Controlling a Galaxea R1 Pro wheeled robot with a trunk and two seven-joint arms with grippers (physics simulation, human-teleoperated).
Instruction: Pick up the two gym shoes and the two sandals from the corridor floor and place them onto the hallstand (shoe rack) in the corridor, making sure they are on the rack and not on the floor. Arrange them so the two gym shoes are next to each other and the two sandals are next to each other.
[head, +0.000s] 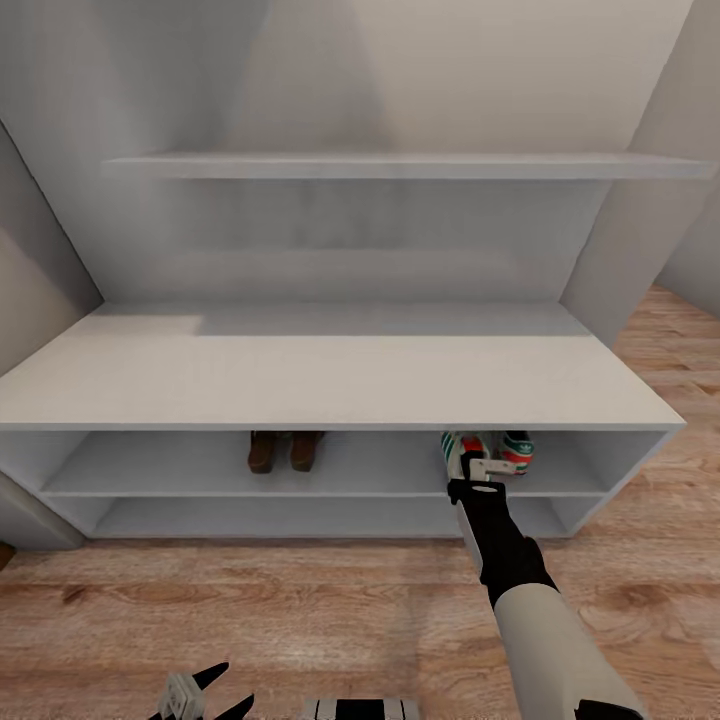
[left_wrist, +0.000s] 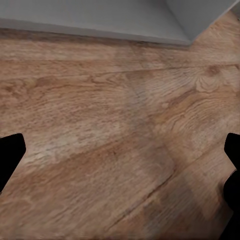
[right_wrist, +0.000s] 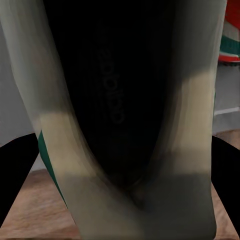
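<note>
With the right gripper (head: 478, 468) closed on a white green-striped gym shoe (head: 462, 450) inside the pale grey hallstand's (head: 330, 380) upper shelf, set it flat just beside its twin (head: 512, 450), then release; left gripper (head: 205, 697) hangs open, empty.

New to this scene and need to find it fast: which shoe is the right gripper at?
Find the hallstand and its upper open shelf. Right of the brown sandals sit two gym shoes; it's the left one, at the right gripper.

Head view high, facing hallstand (head: 340, 380), left wrist close over corridor floor (left_wrist: 110, 140), right wrist against gym shoe (right_wrist: 120, 100)
</note>
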